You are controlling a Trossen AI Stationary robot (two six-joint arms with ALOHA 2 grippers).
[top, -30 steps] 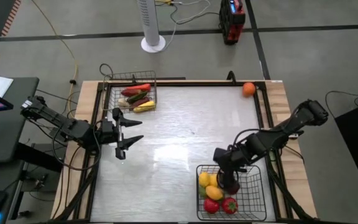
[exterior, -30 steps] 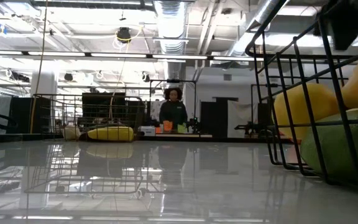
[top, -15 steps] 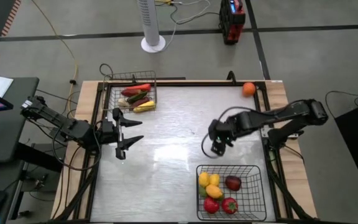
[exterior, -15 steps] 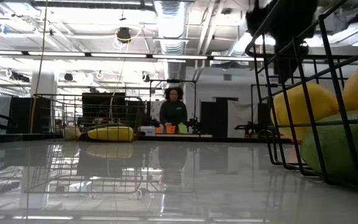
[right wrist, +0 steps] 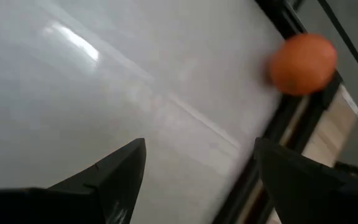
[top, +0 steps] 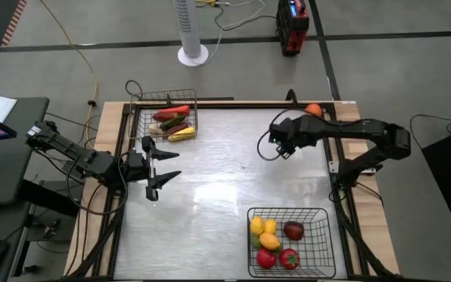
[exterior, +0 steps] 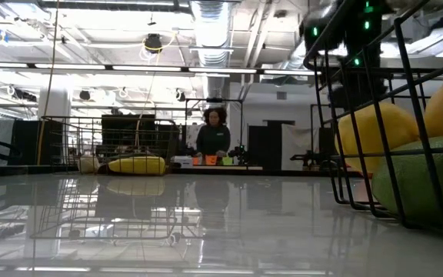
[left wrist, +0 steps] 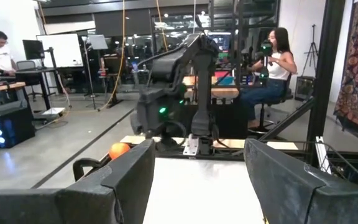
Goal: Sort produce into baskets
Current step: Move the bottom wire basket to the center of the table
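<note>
Progress: nearly done by my read, one piece left loose on the counter point(top: 225, 180).
Left over: orange round piece point(top: 313, 111) at the far right corner, against the counter's edge rail.
Grey basket point(top: 167, 100): far left corner, holds the long pcs, red, dark green, maroon, yellow.
Black basket point(top: 319, 254): near right, holds round pcs, yellow ones, a dark red, a bright red, some green low down.
R gripper point(top: 282, 147): I've got it above the counter near the orange, not touching it; jaws wide, nothing in them. Wrist cam shows the orange ahead past the fingers point(right wrist: 114, 171).
L gripper point(top: 163, 166): parked at the left side, jaws apart, empty.
Left to do: grab the orange, drop it w/ the round pcs in the black basket.
</note>
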